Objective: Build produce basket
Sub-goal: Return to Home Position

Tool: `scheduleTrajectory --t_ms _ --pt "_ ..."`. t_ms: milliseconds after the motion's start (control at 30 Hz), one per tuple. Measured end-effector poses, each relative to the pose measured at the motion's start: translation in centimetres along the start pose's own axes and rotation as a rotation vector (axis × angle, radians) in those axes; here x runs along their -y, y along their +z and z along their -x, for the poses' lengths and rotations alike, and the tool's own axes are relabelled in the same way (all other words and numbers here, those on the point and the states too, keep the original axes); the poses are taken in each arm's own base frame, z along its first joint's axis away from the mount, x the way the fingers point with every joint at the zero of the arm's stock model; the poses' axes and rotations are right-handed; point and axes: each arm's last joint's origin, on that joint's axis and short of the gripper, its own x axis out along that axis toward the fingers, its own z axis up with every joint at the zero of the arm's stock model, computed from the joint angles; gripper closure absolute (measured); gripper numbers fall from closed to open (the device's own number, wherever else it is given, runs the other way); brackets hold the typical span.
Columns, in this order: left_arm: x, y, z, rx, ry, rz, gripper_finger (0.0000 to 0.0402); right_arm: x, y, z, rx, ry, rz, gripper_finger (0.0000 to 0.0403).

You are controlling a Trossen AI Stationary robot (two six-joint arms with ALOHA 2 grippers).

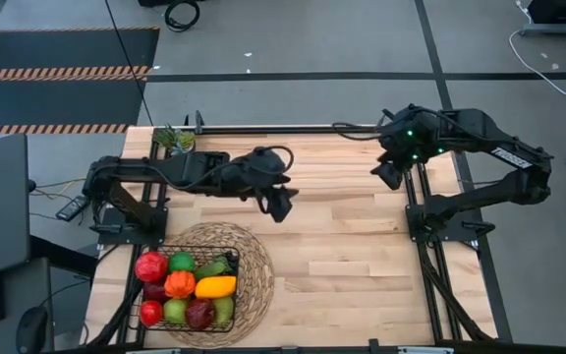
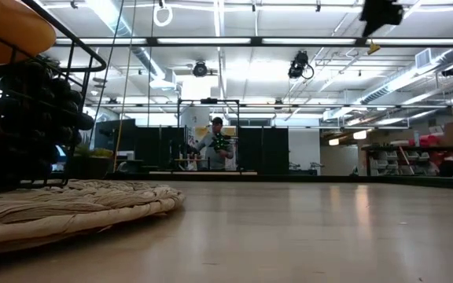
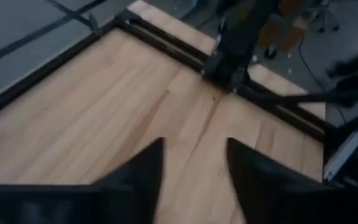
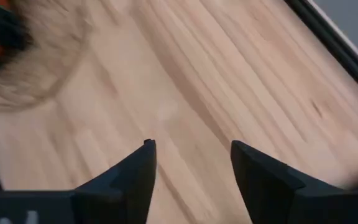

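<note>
The black wire basket (image 1: 226,258) stands on a round woven mat (image 1: 254,285) near the table's front left and holds the produce (image 1: 185,287): red apples, an orange, green limes, a yellow squash and dark fruit. In the low view the basket (image 2: 69,55) shows at the left on the mat (image 2: 69,208). My left gripper (image 1: 281,205) hangs above the table's middle, beyond the basket, open with nothing between its fingers (image 3: 194,163). My right gripper (image 1: 386,174) hangs over the far right part of the table, open and empty (image 4: 192,163).
A small green potted plant (image 1: 173,138) stands at the far left corner. The bare wooden tabletop (image 1: 352,246) stretches from the mat to the right edge. Black frame rails (image 1: 293,128) run along the table's far edge and sides.
</note>
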Motion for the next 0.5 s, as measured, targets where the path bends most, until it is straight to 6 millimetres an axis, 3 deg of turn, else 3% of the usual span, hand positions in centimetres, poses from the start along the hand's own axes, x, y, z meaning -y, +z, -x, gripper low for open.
scheduleTrajectory --t_ms 133,200,400,500 --pt "-0.4 0.4 -0.2 0.022 0.014 0.01 0.0346 0.5 -1.3 0.4 -0.091 -0.057 -0.057 0.0225" --pt "-0.4 0.4 0.1 0.045 0.042 0.013 0.0386 0.4 -1.6 1.0 -0.064 -0.012 -0.022 0.025" --pt "0.3 0.1 4.3 0.159 0.093 -0.08 0.0397 1.0 -3.5 4.6 0.165 0.08 -0.036 0.0352" --pt "-0.3 -1.3 5.8 0.168 0.07 -0.087 0.0397 1.3 -4.8 6.0 0.319 0.156 -0.065 0.0394"
